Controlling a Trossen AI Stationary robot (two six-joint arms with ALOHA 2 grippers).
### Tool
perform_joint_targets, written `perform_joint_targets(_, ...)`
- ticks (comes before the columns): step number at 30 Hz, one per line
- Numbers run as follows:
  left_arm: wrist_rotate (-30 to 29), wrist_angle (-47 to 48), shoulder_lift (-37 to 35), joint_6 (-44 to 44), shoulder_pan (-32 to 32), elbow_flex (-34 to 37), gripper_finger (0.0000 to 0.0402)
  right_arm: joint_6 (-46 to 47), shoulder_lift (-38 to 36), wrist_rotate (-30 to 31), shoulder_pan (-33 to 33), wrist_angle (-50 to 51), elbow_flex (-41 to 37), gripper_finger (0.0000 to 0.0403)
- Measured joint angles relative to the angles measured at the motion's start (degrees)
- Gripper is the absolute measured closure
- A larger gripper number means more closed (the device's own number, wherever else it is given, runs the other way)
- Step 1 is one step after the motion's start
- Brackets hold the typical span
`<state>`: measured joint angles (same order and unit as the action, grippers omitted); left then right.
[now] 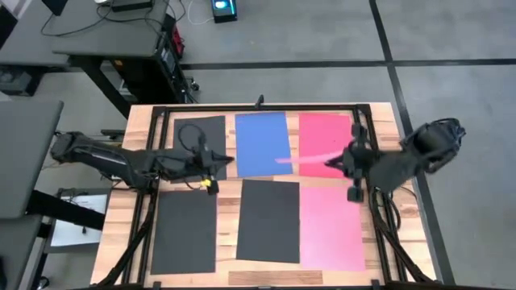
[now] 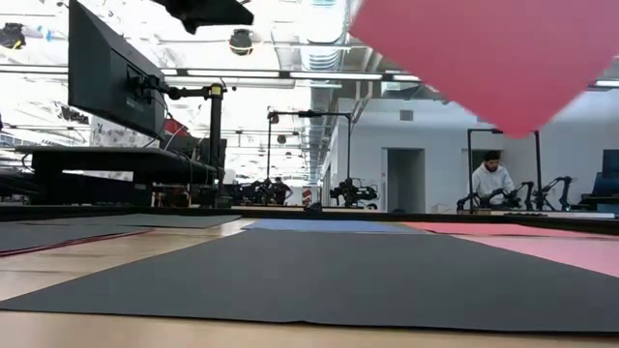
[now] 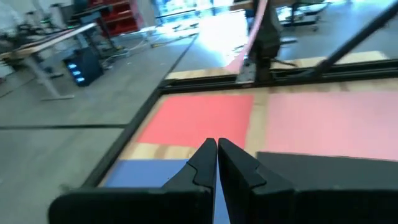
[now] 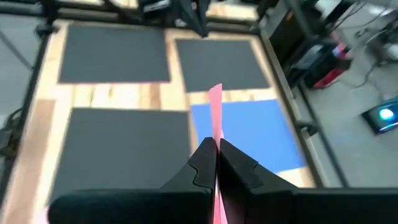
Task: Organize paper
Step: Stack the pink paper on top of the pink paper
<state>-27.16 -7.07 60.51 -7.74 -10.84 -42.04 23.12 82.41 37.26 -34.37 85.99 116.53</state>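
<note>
One pink sheet (image 1: 302, 158) lifted, right gripper (image 1: 332, 162)

Bright overhead lighting, glaring ceiling lamps (image 2: 290, 72), blurred wrist views

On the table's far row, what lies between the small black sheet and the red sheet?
The blue sheet lies between the small black sheet and the red sheet, seen in the high view.

My right gripper (image 1: 332, 160) hangs raised, fingers pinched tight. My left gripper (image 1: 228, 160) faces it from well apart, fingers pressed together, arm stretched out above the table.
</note>
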Motion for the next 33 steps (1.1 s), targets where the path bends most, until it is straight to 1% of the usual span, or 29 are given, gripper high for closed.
perform_joint_targets(2,1.40,-1.74,2.87,-0.02,-0.28,0.00,0.0402,2.10,0.99,-0.04,-2.03,0.87,0.00,0.0403)
perform_joint_targets(5,3.01,-5.70,6.64,-0.28,-0.38,0.00,0.0402,2.40,2.06,0.00,-3.18,0.86,0.00,0.0403)
perform_joint_targets(8,7.20,-9.57,9.72,-1.72,-0.36,-0.14,0.0401,2.43,2.73,0.00,-2.99,0.93,0.00,0.0403)
perform_joint_targets(11,11.32,-9.75,11.97,-4.28,-0.38,-1.52,0.0388,2.43,2.80,0.00,-2.32,0.98,0.00,0.0403)
perform_joint_targets(12,12.12,-9.54,12.37,-5.11,-0.38,-2.19,0.0380,2.45,2.78,0.00,-2.13,1.03,0.00,0.0403)
perform_joint_targets(15,12.15,-6.62,12.80,-6.97,-0.38,-4.31,0.0345,2.45,2.78,0.00,-1.86,1.31,0.00,0.0403)
perform_joint_targets(20,12.12,-5.07,12.80,-7.17,-0.34,-5.88,0.0271,2.45,2.78,0.02,-1.86,1.76,0.00,0.0403)
perform_joint_targets(22,12.13,-5.45,13.38,-5.69,-0.06,-5.90,0.0242,2.44,2.78,0.01,-1.86,1.76,0.00,0.0403)
perform_joint_targets(25,12.98,-8.39,15.93,-0.64,1.54,-5.92,0.0208,2.38,2.78,0.02,-1.86,1.77,0.00,0.0403)
perform_joint_targets(29,21.31,-15.87,21.50,3.13,5.16,-5.91,0.0181,2.34,2.78,0.04,-1.86,1.49,0.00,0.0403)
perform_joint_targets(33,28.34,-26.15,27.02,5.71,7.81,-5.88,0.0174,2.37,2.78,0.04,-2.32,1.48,0.00,0.0403)
